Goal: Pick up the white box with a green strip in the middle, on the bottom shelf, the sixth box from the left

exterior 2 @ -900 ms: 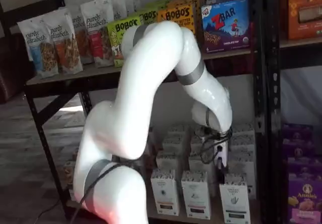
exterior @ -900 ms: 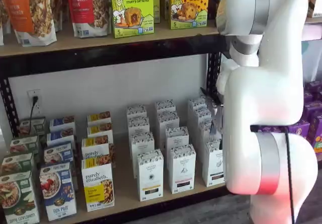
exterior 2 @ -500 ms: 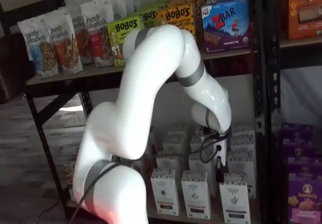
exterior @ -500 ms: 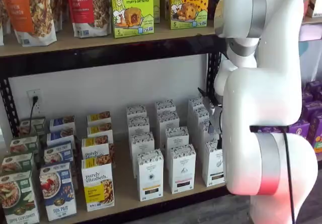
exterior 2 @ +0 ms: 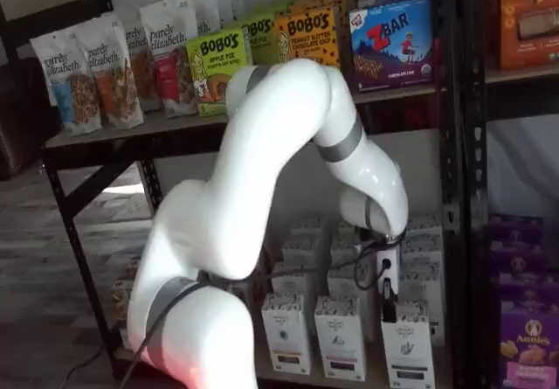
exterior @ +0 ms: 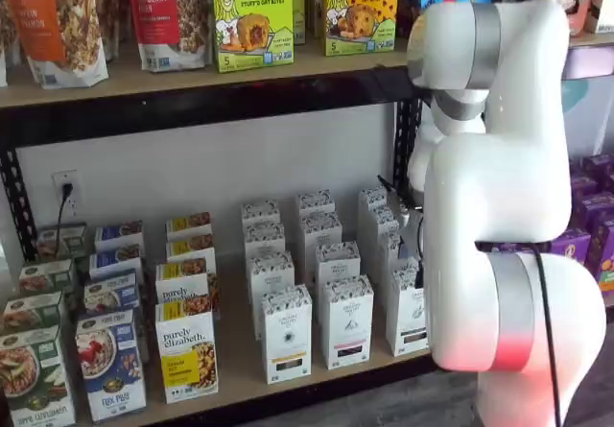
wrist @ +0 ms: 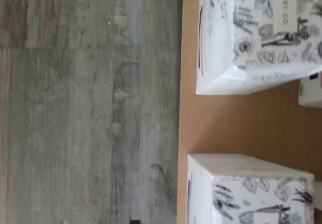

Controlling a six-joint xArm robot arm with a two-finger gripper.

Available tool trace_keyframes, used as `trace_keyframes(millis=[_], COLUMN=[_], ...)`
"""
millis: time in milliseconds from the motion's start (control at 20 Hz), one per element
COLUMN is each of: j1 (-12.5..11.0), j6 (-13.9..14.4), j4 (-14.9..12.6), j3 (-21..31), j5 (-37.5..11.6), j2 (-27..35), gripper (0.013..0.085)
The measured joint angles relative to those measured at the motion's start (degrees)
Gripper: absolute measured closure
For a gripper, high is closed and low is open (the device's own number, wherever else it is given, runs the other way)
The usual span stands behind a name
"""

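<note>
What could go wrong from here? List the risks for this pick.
The gripper hangs close over the front white box, with a neighbouring box beside it: a finger may clip that one. The wrist view shows boxes at the edge of the bottom shelf; a nudge could tip one onto the floor.

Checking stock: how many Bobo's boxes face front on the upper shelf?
2: the green Apple Pie box, and the orange Peanut Butter Chocolate Chip box just right of it. Others may sit behind.
</note>
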Motion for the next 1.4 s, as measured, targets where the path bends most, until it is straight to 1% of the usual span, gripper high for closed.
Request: trace_keyframes(millis=[300,500,600,950,1050,1100,1200,1250,1350,1400], j1=[-0.5,-0.7,-0.7,-0.6,-0.4,-0.3,0.1,0.2,0.5,0.6], j6=[1.6,3.6,3.9,6.8,8.4,9.6,13.0,14.2,16.0,16.5], j4=[-2.5,-4.9,-5.4,-8.6,-10.2,-11.4,-15.0,-16.1,-17.9,-18.3], j3=[-5.6,-8.8,-10.0,-13.9,-15.0,-15.3,-16.2,-16.7,-17.3,-17.5], j5=[0.0,-0.7,-0.8,1.1,2.1,2.4,2.9,3.4,4.1,4.2], j2=[4.9,7.9,9.1,12.1,12.8,13.1,14.0,14.4,15.1,15.3], gripper=[0.0130,0.0130,0.0130,0.0130,0.0130,0.0130,0.0130,0.0130,0.0130,0.0130])
